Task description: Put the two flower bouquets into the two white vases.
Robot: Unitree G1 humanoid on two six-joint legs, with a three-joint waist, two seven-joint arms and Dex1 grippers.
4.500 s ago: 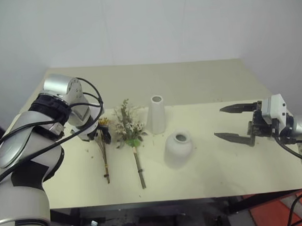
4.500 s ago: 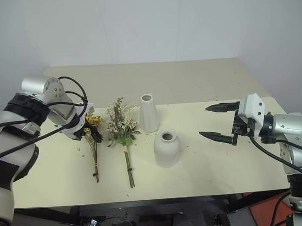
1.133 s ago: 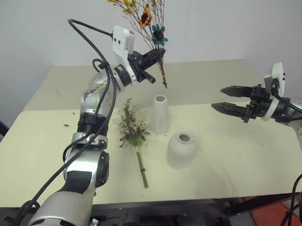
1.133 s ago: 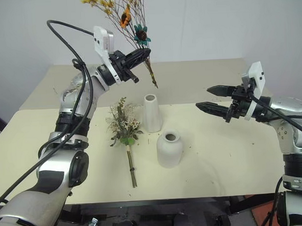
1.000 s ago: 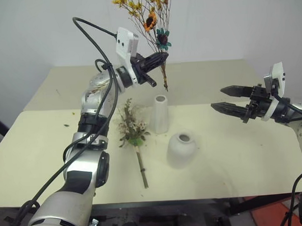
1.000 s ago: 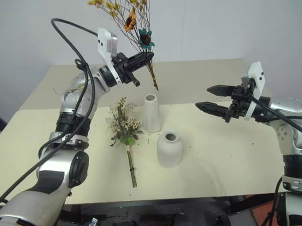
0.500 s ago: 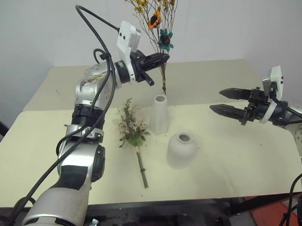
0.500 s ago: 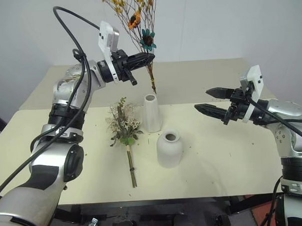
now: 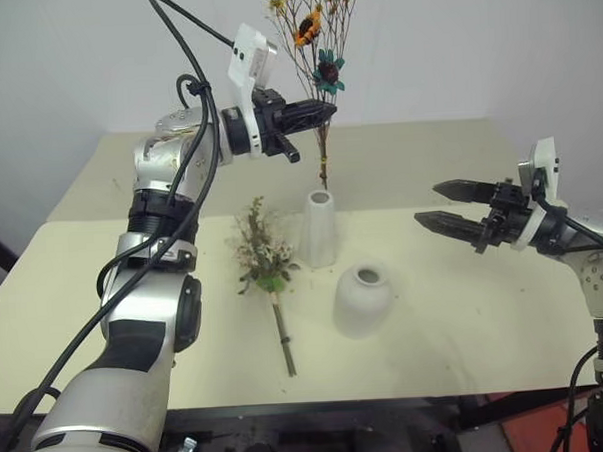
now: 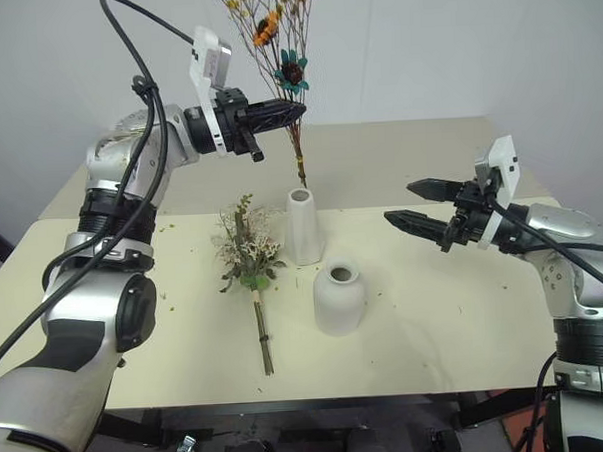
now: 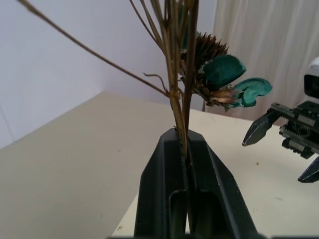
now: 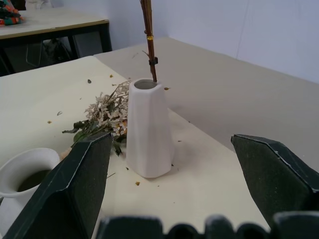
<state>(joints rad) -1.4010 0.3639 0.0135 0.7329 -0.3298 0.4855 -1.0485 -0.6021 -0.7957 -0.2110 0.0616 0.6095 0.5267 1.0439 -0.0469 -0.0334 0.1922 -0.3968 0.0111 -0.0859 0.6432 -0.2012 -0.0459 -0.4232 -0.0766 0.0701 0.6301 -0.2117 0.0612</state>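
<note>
Hanging above the tall vase (image 9: pixel 317 228) in the left eye view, the yellow-orange bouquet (image 9: pixel 316 35) is risking a miss: its stem ends look to be sitting just behind the mouth rather than over it, so a straight drop could catch the rim and tip the vase, or splay the loose stems outside it. The left gripper (image 9: pixel 323 112) is clamping shut on those stems, while the right gripper (image 9: pixel 427 205) is waiting wide open and empty, well apart. The left wrist view is showing the black fingers (image 11: pixel 164 189) pinching the thin stems. The right wrist view is showing the stem tips just beyond the vase mouth, with the cream bouquet (image 12: pixel 102 117) lying on the table (image 12: pixel 209 179) beside the round vase (image 12: pixel 22 172).
</note>
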